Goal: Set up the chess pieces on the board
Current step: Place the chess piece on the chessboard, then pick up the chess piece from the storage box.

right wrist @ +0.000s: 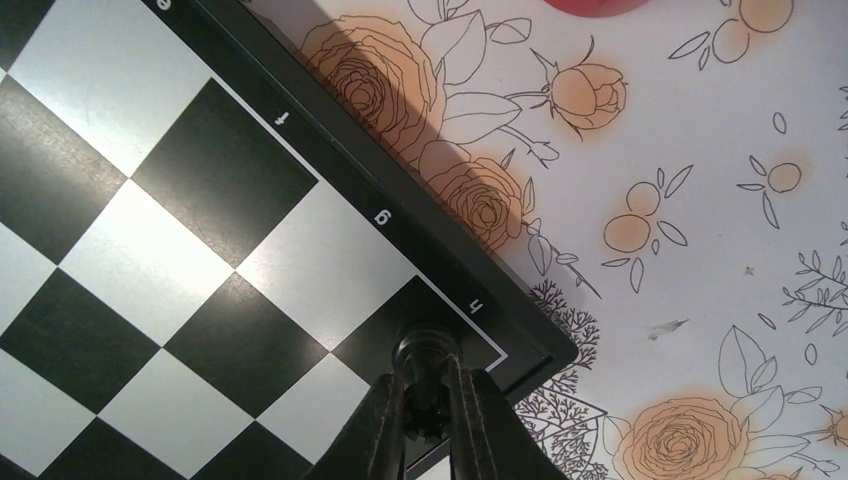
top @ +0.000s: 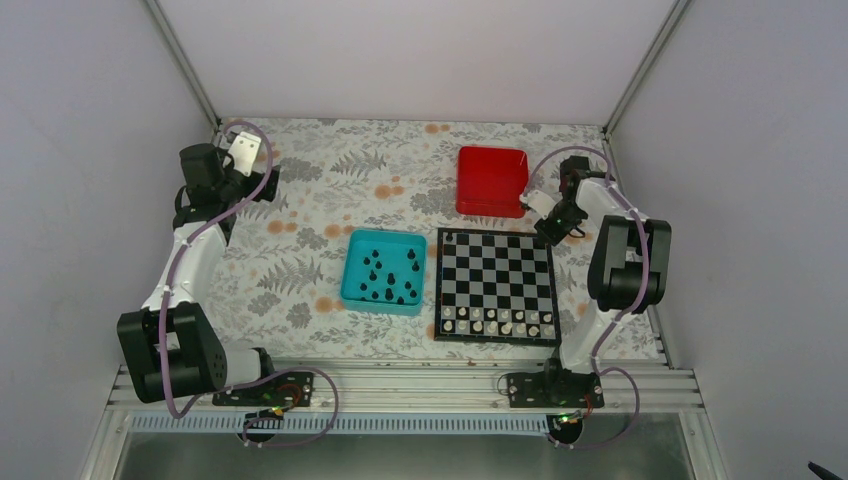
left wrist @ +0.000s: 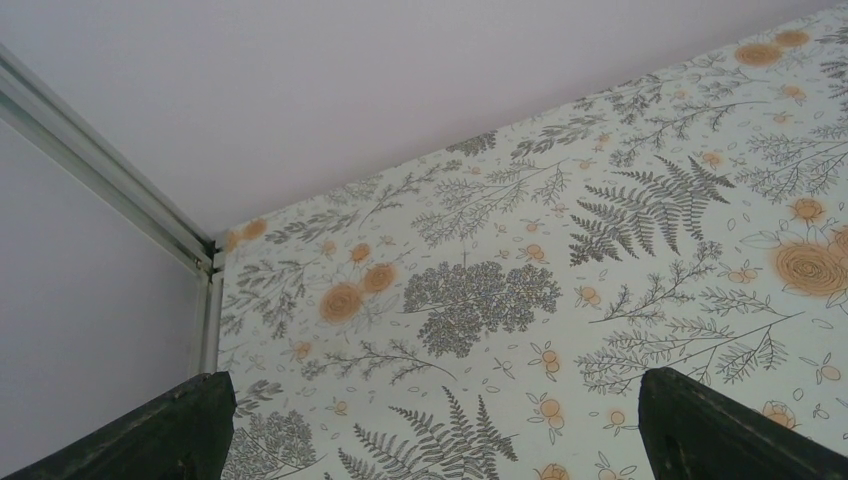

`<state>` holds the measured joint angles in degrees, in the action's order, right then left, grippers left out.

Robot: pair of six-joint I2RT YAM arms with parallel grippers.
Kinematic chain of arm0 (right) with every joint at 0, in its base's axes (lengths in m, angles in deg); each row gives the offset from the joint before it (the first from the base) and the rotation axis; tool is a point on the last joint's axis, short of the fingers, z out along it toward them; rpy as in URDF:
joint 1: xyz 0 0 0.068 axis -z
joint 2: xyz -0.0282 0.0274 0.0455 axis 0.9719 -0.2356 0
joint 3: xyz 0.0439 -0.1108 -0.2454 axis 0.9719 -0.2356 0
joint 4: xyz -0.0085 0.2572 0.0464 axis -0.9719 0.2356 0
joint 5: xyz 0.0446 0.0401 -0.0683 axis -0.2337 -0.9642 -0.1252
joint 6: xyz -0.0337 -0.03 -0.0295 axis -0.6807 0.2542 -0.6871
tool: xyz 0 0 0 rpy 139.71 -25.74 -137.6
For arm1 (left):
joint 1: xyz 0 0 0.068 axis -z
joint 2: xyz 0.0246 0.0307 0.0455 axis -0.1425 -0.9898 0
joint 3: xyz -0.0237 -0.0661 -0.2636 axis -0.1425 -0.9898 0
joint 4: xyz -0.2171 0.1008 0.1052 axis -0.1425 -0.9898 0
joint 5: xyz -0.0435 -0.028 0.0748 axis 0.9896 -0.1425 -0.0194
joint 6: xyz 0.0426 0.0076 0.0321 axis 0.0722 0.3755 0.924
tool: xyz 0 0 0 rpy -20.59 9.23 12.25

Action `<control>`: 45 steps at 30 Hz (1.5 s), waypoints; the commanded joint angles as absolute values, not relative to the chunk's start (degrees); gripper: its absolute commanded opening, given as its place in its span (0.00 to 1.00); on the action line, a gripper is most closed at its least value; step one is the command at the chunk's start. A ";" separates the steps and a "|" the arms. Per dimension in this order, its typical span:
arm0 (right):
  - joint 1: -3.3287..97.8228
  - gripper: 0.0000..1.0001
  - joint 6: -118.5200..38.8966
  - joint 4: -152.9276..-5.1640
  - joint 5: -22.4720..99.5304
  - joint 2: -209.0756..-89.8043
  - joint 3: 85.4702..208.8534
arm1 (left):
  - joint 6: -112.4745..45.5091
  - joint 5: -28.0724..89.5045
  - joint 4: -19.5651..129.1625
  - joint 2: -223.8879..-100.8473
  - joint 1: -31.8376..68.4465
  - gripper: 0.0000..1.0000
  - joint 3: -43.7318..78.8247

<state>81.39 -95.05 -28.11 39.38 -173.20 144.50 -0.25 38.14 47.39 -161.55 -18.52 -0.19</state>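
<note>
Right tool [right wrist: 428, 405]: clamped on one black chess piece [right wrist: 424, 358], held upright and low over the far right corner square of the board [right wrist: 150, 260], next to border letter h; judged ready for lowering onto that back-rank corner; piece type not discernible

Left tool [left wrist: 435, 420]: fingers wide apart, gripping nothing, poised over bare floral tabletop [left wrist: 480, 300] near the far left corner, well apart from the board, likely to keep out of the working arm's way

Other black pieces [top: 385, 275]: loose in teal tray [top: 380, 305] just left of the board, close by as a supply

One black piece [top: 450, 237]: standing on the far left corner square

White pieces [top: 497, 322]: ranged along the near edge, marking the far rows as the black side

Red tray [top: 492, 180]: beyond the board's far edge, near the right tool
</note>
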 commanded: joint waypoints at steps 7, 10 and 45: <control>82.00 0.10 -95.84 -25.92 39.49 -174.85 144.99 | -0.72 39.42 47.59 -160.88 -19.14 1.00 0.75; 81.98 0.12 -95.76 -25.91 39.48 -174.82 145.28 | -0.74 39.42 47.64 -160.82 -19.35 1.00 0.61; 36.42 0.41 -90.58 -8.55 44.03 -181.81 179.18 | -0.81 39.18 47.61 -160.59 -20.23 1.00 0.54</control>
<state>40.41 -91.86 -12.73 41.92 -177.46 176.71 -0.30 38.25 47.42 -161.55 -19.70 -0.19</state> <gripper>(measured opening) 0.421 0.999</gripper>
